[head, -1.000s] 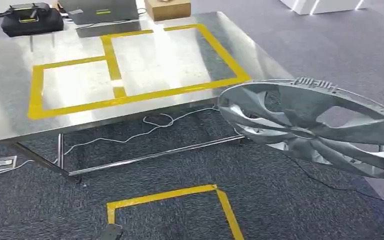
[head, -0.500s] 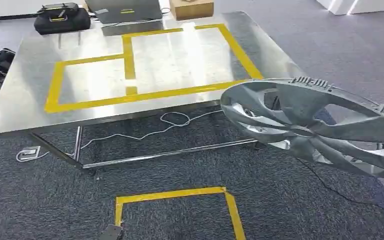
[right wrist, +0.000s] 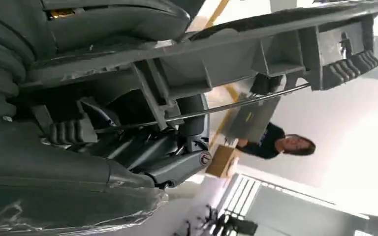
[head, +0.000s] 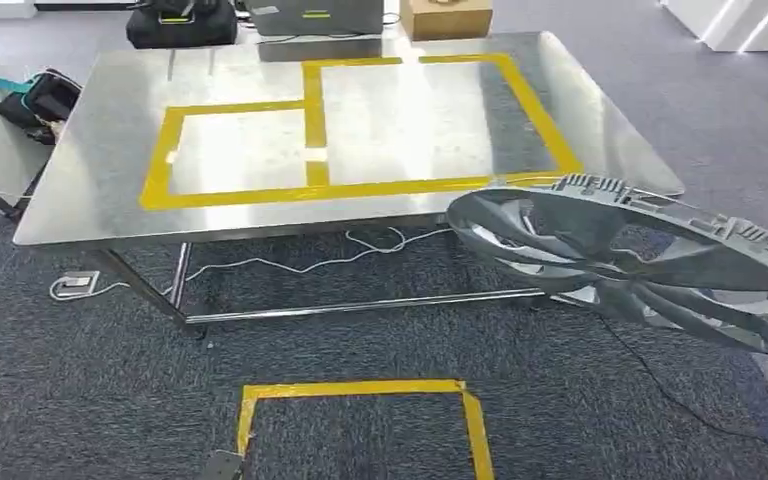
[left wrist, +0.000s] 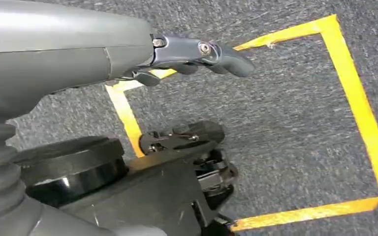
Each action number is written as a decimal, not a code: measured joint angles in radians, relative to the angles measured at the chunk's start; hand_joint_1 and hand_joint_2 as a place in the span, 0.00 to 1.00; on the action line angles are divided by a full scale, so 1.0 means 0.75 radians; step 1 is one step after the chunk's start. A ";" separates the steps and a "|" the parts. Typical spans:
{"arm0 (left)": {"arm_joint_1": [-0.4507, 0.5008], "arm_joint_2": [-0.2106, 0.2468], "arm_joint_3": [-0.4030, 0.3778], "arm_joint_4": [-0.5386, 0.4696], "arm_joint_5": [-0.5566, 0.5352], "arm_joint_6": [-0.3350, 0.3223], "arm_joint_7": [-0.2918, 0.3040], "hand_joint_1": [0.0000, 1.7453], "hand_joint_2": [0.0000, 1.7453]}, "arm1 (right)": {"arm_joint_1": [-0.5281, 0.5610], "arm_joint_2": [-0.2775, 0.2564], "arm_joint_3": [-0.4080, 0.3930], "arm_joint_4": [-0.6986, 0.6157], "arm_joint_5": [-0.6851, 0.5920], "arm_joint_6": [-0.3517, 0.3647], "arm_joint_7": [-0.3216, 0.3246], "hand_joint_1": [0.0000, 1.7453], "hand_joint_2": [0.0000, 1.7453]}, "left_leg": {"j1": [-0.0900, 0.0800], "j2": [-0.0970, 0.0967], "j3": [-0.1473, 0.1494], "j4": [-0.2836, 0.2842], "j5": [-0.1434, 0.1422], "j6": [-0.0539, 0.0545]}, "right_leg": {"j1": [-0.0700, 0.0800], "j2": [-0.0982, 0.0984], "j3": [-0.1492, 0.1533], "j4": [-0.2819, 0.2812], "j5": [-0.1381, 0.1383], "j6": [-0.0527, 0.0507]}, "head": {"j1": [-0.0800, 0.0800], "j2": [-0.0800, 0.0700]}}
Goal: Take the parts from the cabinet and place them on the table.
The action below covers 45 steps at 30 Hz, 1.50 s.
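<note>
A large grey round fan wheel [head: 640,260] with curved blades hangs at the right of the head view, in front of the steel table's near right corner and above the carpet. In the right wrist view my right hand [right wrist: 142,147] grips the ribbed rim of the fan wheel [right wrist: 256,54], fingers wrapped under it. The steel table [head: 90,190] carries two yellow taped rectangles [head: 310,140] with nothing inside them. My left hand [left wrist: 187,54] hangs over the carpet, holding nothing, fingers loosely extended.
At the table's far edge stand a black bag [head: 180,22], a laptop [head: 315,15] and a cardboard box [head: 445,15]. White cables [head: 340,255] run under the table. A yellow taped square [head: 360,390] marks the carpet. A person [right wrist: 280,142] stands beyond the table.
The camera has turned: the table has shifted right in the picture and now faces me more squarely. The fan wheel stays held at the right, slightly lower.
</note>
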 joint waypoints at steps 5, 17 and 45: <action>0.004 -0.002 0.001 0.000 0.001 -0.005 -0.007 0.00 1.00 | 0.003 -0.029 -0.024 -0.022 0.243 -0.115 -0.023 1.00 1.00 | 0.001 -0.026 0.021 0.002 -0.009 -0.005 | -0.004 0.002 0.096 -0.256 0.206 0.002 | 0.000 0.000; 0.009 0.010 -0.003 0.000 -0.033 -0.047 0.007 0.00 1.00 | 0.137 -0.066 -0.116 -0.140 1.086 -0.485 -0.043 1.00 1.00 | -0.012 -0.035 0.019 -0.004 -0.002 0.022 | 0.002 0.017 0.147 -0.354 0.203 -0.031 | -0.003 0.000; -0.004 -0.004 -0.015 0.000 -0.072 -0.016 0.028 0.00 1.00 | 0.067 0.257 -0.120 -0.342 0.893 -0.879 -0.508 1.00 1.00 | -0.014 -0.034 0.018 -0.009 -0.001 -0.032 | -0.003 0.016 0.146 -0.357 0.206 -0.034 | -0.002 0.000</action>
